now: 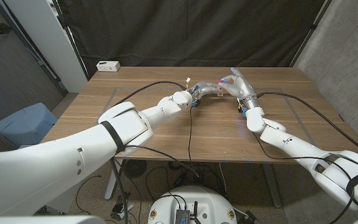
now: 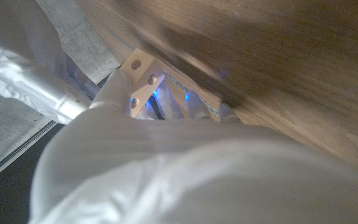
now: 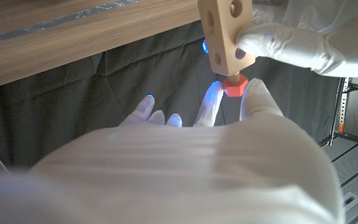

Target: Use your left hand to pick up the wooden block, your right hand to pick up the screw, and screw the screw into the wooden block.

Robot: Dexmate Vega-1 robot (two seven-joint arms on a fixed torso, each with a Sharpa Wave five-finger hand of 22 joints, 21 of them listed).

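Both arms extended over the wooden table (image 1: 166, 134), hands meeting above its far middle. Left hand (image 1: 205, 92) raised off the surface and closed around the wooden block (image 3: 224, 31); in the right wrist view, gloved fingers (image 3: 272, 45) of that hand wrapped on the block's side, with round holes visible in the block's faces. In the left wrist view, the same block (image 2: 143, 79) seen past the back of the left hand (image 2: 166, 168), pale, with three holes showing, fingers pressed against it; blue light glowing beside it. Right hand (image 1: 236, 84) also raised, fingertips directed toward the left hand. In the right wrist view, right hand (image 3: 185, 162) seen from behind, two fingers (image 3: 253, 99) pinching the red hexagonal head of the screw (image 3: 234, 86); remaining fingers spread apart with blue-lit tips. Screw head slightly off the end of the block, a short bit of shank visible between, but depth of engagement cannot be told. Block and screw both held clear of the table, between the two hands. Noted on the far left corner of the table: small white box (image 1: 108, 65). Black cables (image 1: 191, 134) running from the wrists across the tabletop. Dark curtain (image 1: 191, 31) behind the table.
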